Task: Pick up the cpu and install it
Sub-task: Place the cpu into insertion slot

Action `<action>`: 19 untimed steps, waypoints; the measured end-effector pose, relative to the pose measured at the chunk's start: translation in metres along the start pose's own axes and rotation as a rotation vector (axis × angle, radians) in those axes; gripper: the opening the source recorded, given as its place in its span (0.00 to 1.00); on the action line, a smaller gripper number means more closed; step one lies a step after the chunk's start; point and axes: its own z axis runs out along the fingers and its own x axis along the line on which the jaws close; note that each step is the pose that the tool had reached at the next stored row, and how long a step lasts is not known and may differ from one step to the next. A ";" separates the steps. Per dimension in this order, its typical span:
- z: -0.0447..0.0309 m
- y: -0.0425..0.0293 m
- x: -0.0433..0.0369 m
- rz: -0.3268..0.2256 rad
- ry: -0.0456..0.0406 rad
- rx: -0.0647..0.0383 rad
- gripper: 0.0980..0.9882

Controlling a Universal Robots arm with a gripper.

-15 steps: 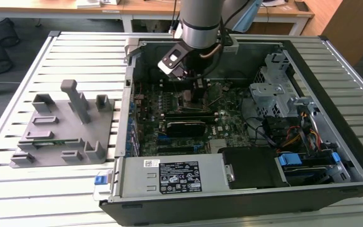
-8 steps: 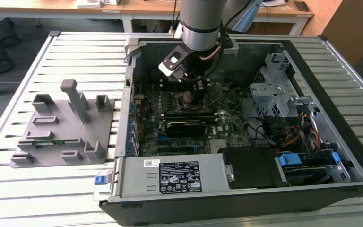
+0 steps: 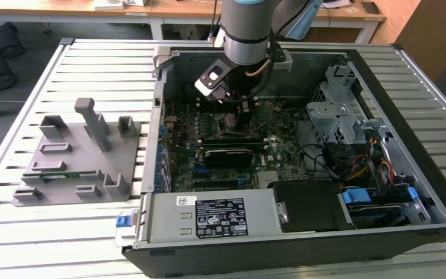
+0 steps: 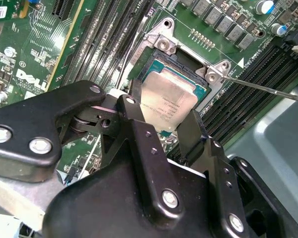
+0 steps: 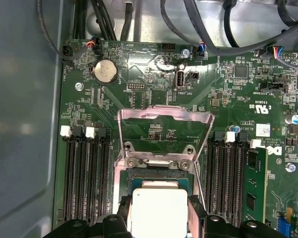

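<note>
The open computer case (image 3: 285,258) lies on its side on a slatted table (image 3: 99,64), and the arm (image 3: 246,29) reaches straight down into it. There isn't much room in there: a silver drive cage (image 3: 339,110) and a tangle of orange and yellow cables (image 3: 362,168) crowd the side toward the exterior view's right, and the power supply (image 3: 207,203) fills the near end. Outside the case, toward the exterior view's left, a grey fixture (image 3: 76,157) holds a narrow green stick (image 3: 53,173). On the green motherboard (image 5: 139,59) the socket's metal load plate (image 5: 164,116) stands hinged open, long black memory slots (image 5: 84,173) run along both sides of it, and a coin battery (image 5: 104,71) sits further off. In the second wrist view a thin lever rod (image 4: 268,89) juts out past the socket frame (image 4: 161,37). There is a white printed label with a barcode (image 3: 223,220) on the power supply, white lettering on the board, and faint lines of print on the chip. The cpu (image 4: 169,101) is a flat square with a dull silver top and a thin dark rim. It sits right over the open socket, slightly tilted; I cannot tell if it is seated. The gripper (image 4: 161,121) has its two black fingers (image 4: 139,129) pressed against opposite edges of the chip, pinching it.
</note>
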 end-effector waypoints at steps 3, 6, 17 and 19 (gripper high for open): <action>0.0010 0.0000 0.0000 0.003 0.0000 0.000 0.49; 0.0019 0.0000 0.0000 0.007 -0.0001 0.000 0.49; 0.0062 -0.0001 0.0001 0.012 -0.0001 0.000 0.49; 0.0070 -0.0001 0.0001 0.012 -0.0001 0.000 0.49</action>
